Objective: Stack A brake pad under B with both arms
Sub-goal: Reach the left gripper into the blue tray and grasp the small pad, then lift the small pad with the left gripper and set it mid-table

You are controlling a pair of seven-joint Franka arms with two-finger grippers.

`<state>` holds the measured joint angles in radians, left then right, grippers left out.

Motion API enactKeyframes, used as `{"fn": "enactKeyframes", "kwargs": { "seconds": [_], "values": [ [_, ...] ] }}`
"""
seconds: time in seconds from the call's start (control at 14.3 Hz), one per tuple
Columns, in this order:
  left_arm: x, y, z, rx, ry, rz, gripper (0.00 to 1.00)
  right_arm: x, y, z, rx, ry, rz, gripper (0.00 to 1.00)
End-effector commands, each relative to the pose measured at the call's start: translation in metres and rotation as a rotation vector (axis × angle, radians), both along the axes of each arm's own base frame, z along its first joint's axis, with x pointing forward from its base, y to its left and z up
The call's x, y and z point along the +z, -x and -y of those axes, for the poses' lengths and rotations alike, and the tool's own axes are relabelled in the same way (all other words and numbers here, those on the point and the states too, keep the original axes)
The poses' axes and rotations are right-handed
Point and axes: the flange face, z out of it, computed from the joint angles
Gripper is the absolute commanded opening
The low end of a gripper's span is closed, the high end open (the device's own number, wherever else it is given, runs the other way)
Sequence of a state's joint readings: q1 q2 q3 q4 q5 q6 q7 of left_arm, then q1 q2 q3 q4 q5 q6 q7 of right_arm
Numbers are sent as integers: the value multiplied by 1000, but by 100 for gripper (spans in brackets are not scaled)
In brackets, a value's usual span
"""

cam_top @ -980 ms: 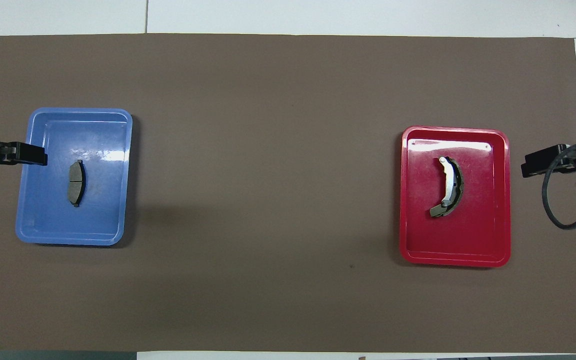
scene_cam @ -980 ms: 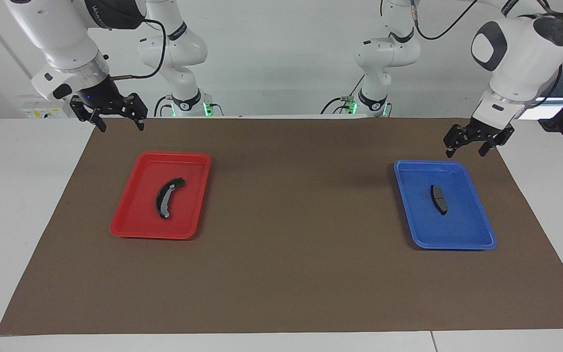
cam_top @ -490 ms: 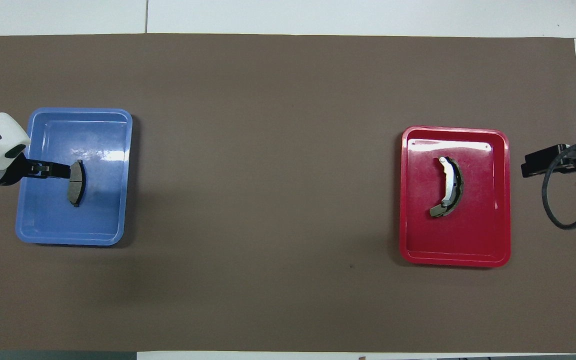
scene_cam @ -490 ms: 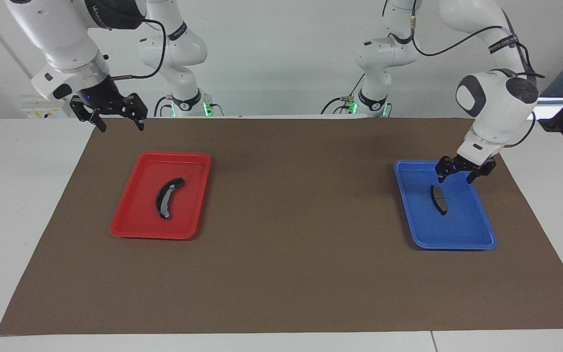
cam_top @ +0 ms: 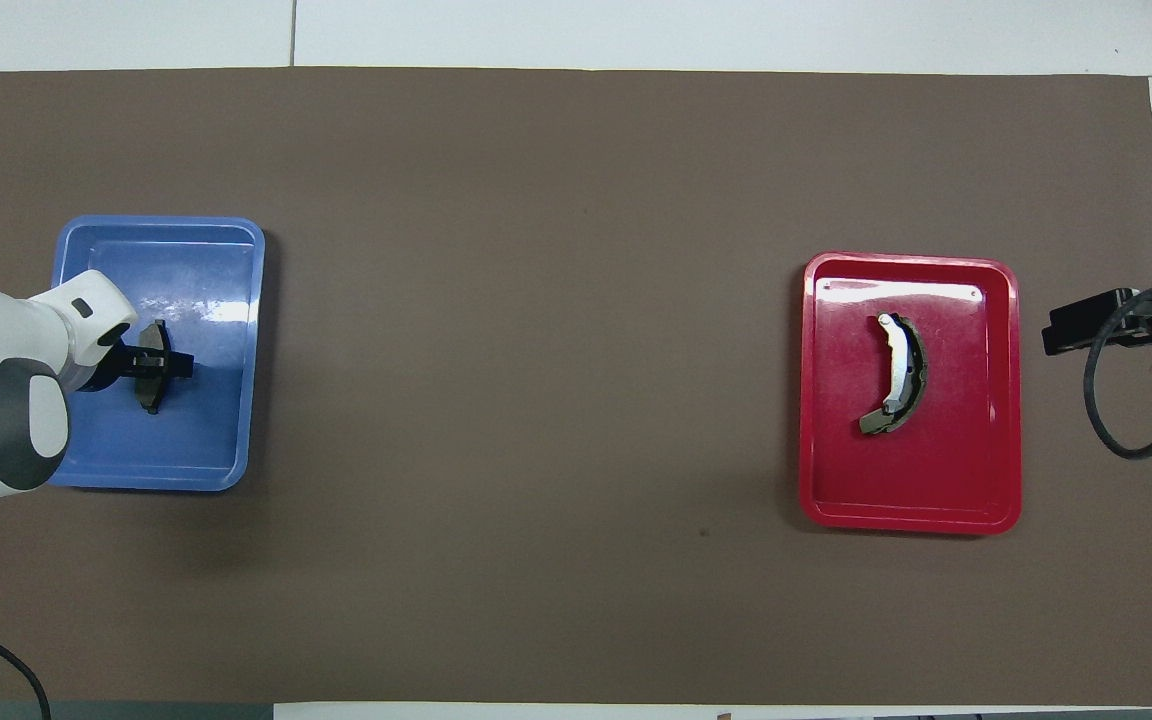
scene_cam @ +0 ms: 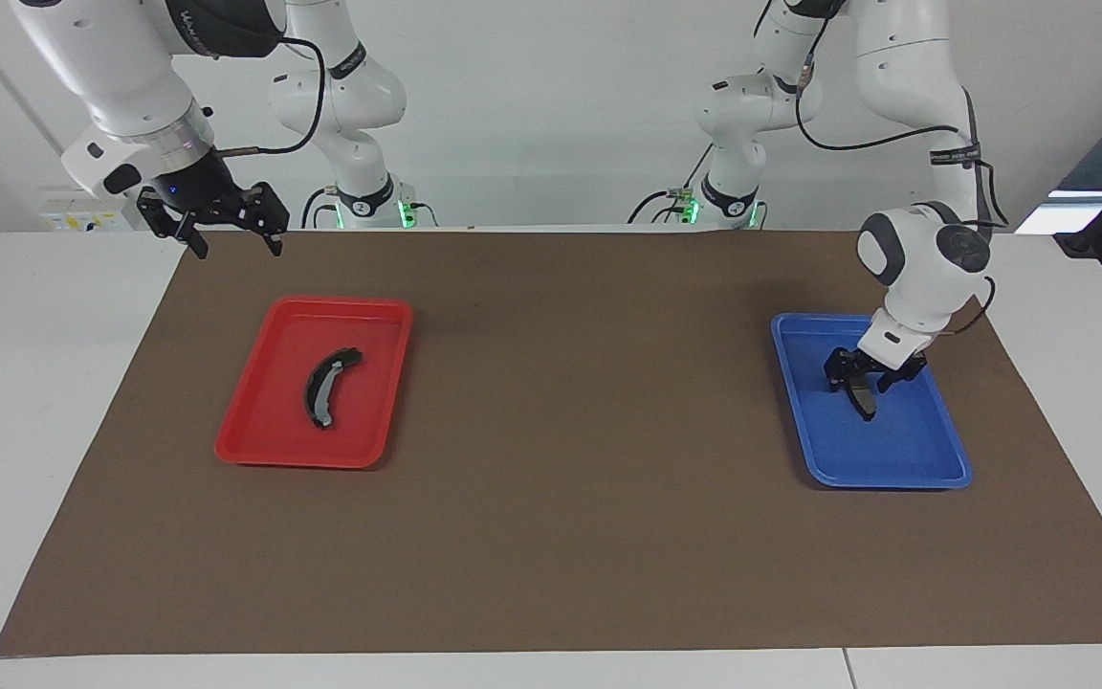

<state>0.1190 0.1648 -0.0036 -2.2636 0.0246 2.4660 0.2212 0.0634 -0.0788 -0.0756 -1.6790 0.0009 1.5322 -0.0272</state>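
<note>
The short dark-grey A brake pad (scene_cam: 865,402) (cam_top: 151,396) lies in the blue tray (scene_cam: 895,461) (cam_top: 198,250) at the left arm's end of the table. My left gripper (scene_cam: 862,379) (cam_top: 158,363) is down in that tray, open, with one finger on each side of the pad's middle. B (scene_cam: 321,388) (cam_top: 898,375), the long curved crescent with a grey lining, lies in the red tray (scene_cam: 264,433) (cam_top: 966,480). My right gripper (scene_cam: 211,228) (cam_top: 1061,325) hangs open in the air over the mat's edge beside the red tray and holds nothing.
A brown mat (scene_cam: 570,498) covers the table between the two trays. White tabletop borders it on all sides. A black cable (cam_top: 1126,420) loops down from the right arm's wrist.
The left arm swung in over the blue tray and came down until its fingers straddle the A pad, and the fingers have drawn a little closer together. The right arm has not moved.
</note>
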Motion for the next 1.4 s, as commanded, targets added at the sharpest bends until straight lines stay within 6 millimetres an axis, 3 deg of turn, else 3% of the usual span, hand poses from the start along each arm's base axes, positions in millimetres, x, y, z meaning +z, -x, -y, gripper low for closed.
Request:
{"fn": "enactKeyframes", "kwargs": {
  "seconds": [0.0, 0.14, 0.28, 0.42, 0.63, 0.7, 0.84, 0.91, 1.12, 1.33],
  "values": [
    [0, 8, -5, 8, 6, 14, 66, 1, 5, -1, -1, -14, -2, 100],
    [1, 7, -6, 22, 7, 12, 18, 1, 5, -1, -3, -14, -2, 100],
    [6, 5, -4, 23, 6, 25, 4, 1, 5, -1, -1, -14, -2, 100],
    [18, 0, 1, 14, 3, 50, 0, 1, 5, -1, -1, -14, -2, 100],
    [58, -6, 12, -8, 0, 73, 0, 1, 5, -1, -1, -14, -2, 100],
    [68, -8, 25, -29, 2, 63, 0, 1, 5, -1, -3, -14, -2, 100],
    [86, -17, 61, -43, 7, 39, 0, 1, 5, -1, -1, -14, -2, 100],
    [90, -20, 88, -24, 11, 33, 0, 1, 5, -1, -3, -14, -2, 100],
    [91, -12, 162, -15, 24, 46, 0, 1, 5, -1, -1, -14, -2, 100],
    [79, 9, 256, 44, 43, 48, 0, 1, 5, -1, -3, -14, -2, 100]
  ]
}}
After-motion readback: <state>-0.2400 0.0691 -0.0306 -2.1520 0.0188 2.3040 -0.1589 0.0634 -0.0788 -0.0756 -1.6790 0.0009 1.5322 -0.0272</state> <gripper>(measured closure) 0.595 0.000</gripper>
